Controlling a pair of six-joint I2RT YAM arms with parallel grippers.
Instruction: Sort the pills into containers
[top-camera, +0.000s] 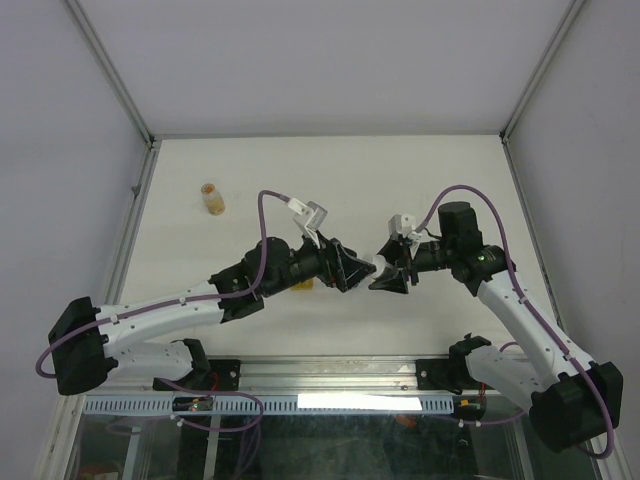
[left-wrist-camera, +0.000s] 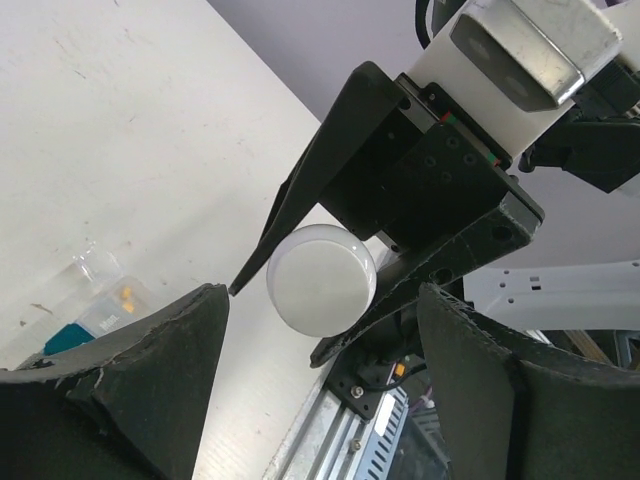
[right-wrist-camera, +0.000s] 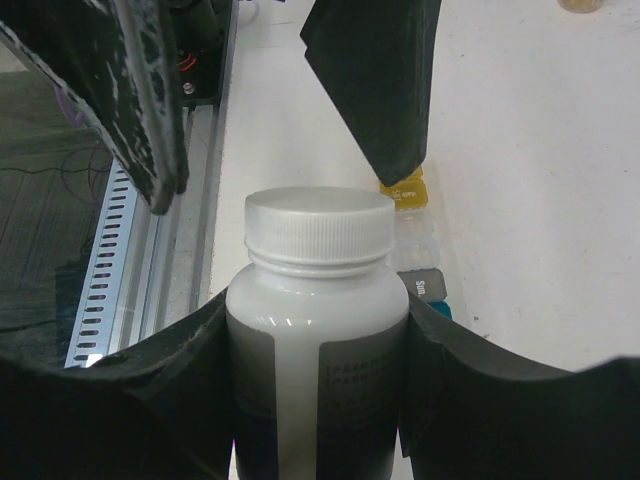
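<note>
My right gripper (right-wrist-camera: 318, 335) is shut on a white pill bottle (right-wrist-camera: 318, 330) with a ribbed white screw cap (right-wrist-camera: 320, 232). It holds the bottle off the table with the cap pointing at my left gripper (left-wrist-camera: 322, 300). The left gripper's fingers (right-wrist-camera: 385, 90) stand open on either side of the cap (left-wrist-camera: 322, 278), apart from it. The containers (right-wrist-camera: 420, 245) lie on the table under the bottle: a yellow compartment, clear ones, a grey lid and a teal end. In the left wrist view the containers (left-wrist-camera: 100, 300) show small yellow pills (left-wrist-camera: 127, 295). In the top view both grippers meet at the bottle (top-camera: 371, 266).
A small amber vial (top-camera: 212, 198) stands at the back left of the white table (top-camera: 330, 180). The metal rail (top-camera: 330, 372) at the table's near edge runs just below the grippers. Grey walls enclose the left, right and far sides.
</note>
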